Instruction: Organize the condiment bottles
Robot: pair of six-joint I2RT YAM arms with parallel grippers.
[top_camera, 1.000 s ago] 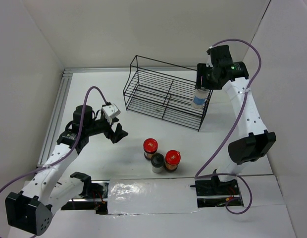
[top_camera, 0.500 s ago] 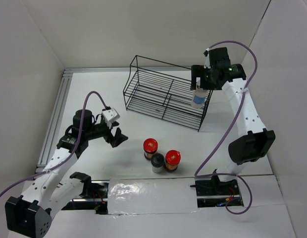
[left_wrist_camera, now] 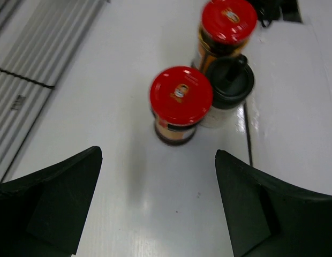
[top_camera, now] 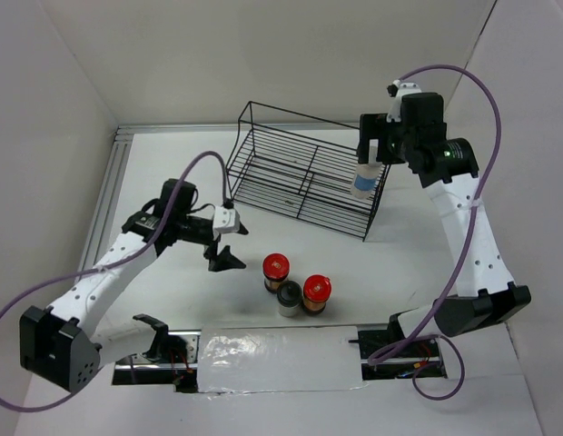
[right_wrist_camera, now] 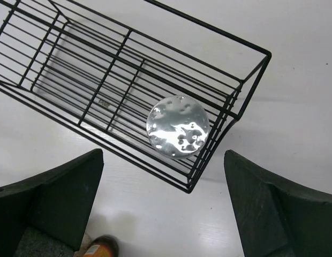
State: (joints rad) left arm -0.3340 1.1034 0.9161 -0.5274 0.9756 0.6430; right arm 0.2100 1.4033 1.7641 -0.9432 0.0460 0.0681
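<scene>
Both wide: left end effector (left_wrist_camera: 158, 155) near three jars (left_wrist_camera: 225, 80), right end effector (right_wrist_camera: 163, 155) over wrist-view-only silver lid (right_wrist_camera: 178, 126).

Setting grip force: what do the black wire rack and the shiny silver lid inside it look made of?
Black wire rack: thin rigid rods with a dark coating, probably painted metal. Shiny silver lid: mirror-like, dimpled glare, likely foil or metallised plastic.

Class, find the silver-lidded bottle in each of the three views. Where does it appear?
Top external: silver-lidded bottle at upper right, at the right end of the wire rack.
Left wrist: not in it.
Right wrist: centre, its lid seen from above.
Shared landmark: the wire rack, in the top and right wrist views.
</scene>
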